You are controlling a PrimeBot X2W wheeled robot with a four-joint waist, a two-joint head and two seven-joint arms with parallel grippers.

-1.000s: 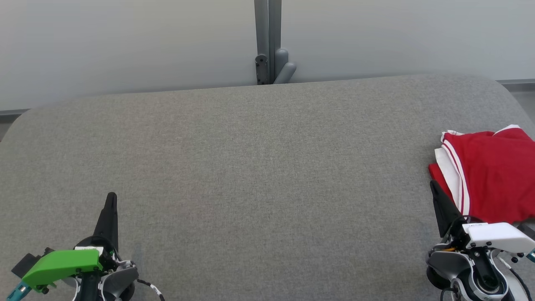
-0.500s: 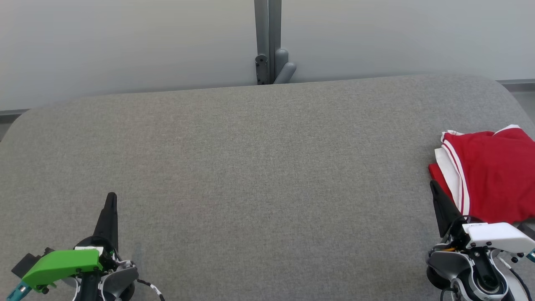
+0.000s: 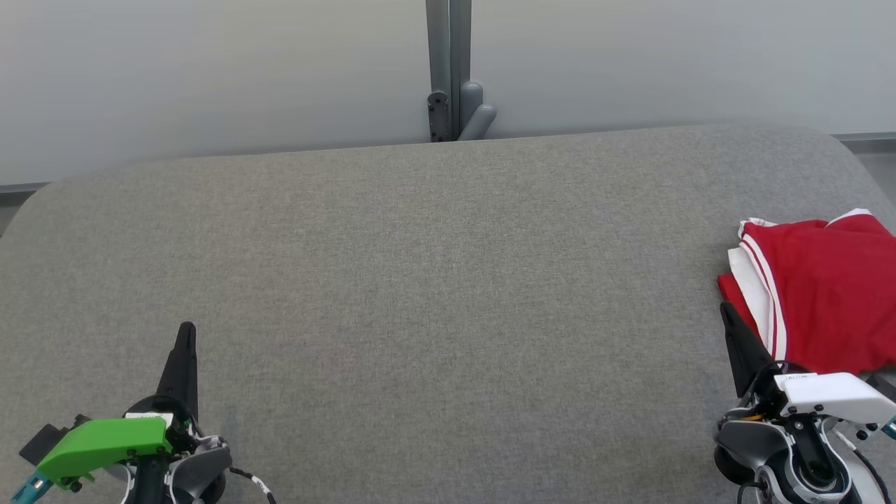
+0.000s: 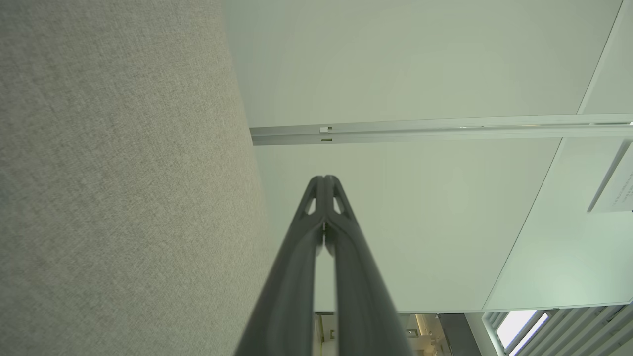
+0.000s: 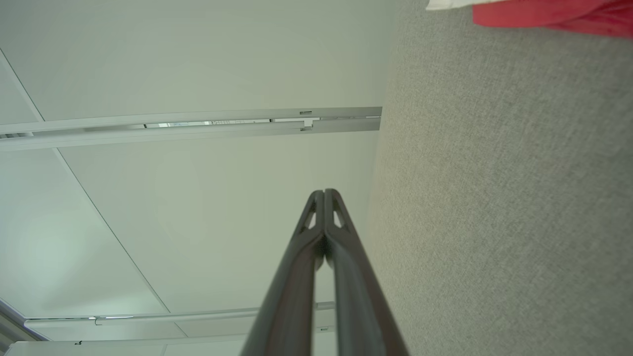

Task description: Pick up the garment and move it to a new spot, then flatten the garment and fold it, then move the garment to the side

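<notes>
A folded red garment [image 3: 822, 290] with white trim lies at the right edge of the grey fabric table [image 3: 434, 280]; its edge shows as the garment [image 5: 544, 12] at the top of the right wrist view. My right gripper [image 3: 726, 311] rests at the lower right, just left of the garment's near corner, shut with nothing between its fingers; in its wrist view the right gripper [image 5: 324, 193] has tips pressed together. My left gripper [image 3: 186, 330] sits at the lower left, far from the garment, also shut and empty, as the left gripper [image 4: 325, 179] shows.
A grey post with a bracket [image 3: 451, 84] stands behind the table's far edge against a pale wall [image 3: 210, 70]. The table's corners are rounded, and its wide grey middle spreads between the two arms.
</notes>
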